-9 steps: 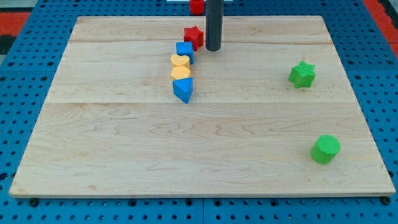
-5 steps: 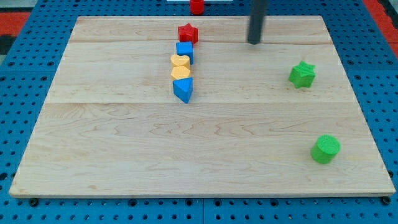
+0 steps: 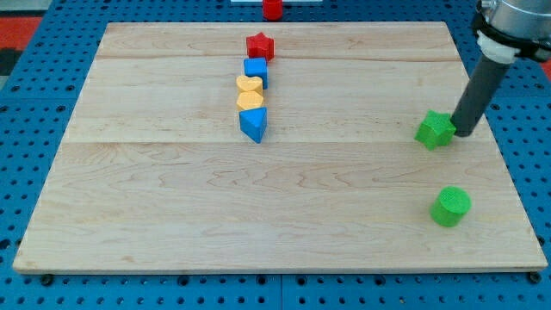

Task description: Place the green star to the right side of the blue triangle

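The green star [image 3: 435,129] lies on the wooden board [image 3: 275,198] at the view's right. My tip [image 3: 465,132] is right beside it, touching its right side. The blue triangle [image 3: 254,124] sits left of centre, at the bottom of a column of blocks, far to the star's left.
The column above the triangle holds two yellow blocks [image 3: 250,93], a blue cube [image 3: 256,70] and a red star [image 3: 260,45]. A green cylinder [image 3: 450,207] stands at the lower right. A red block [image 3: 272,9] lies off the board at the top.
My tip swept from beside the red star across to the right edge and down to the green star. The green star has shifted down and to the right.
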Robot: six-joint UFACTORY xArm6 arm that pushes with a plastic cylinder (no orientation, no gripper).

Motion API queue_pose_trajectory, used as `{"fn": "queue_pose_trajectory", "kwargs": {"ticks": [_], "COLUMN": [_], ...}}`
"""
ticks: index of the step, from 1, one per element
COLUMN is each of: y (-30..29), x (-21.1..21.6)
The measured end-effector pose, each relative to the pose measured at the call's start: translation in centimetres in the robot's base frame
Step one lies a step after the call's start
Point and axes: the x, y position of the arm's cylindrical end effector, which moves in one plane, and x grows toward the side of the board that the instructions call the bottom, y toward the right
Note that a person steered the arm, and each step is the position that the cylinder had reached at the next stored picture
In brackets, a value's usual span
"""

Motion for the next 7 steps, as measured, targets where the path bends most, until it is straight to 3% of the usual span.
{"fn": "queue_pose_trajectory", "kwargs": {"ticks": [1, 3, 5, 6, 7], "y": [-1.7, -0.9, -9.6, -10.3, -12.4], "x": [1.2, -1.9, -2.2, -4.2, -3.4]}}
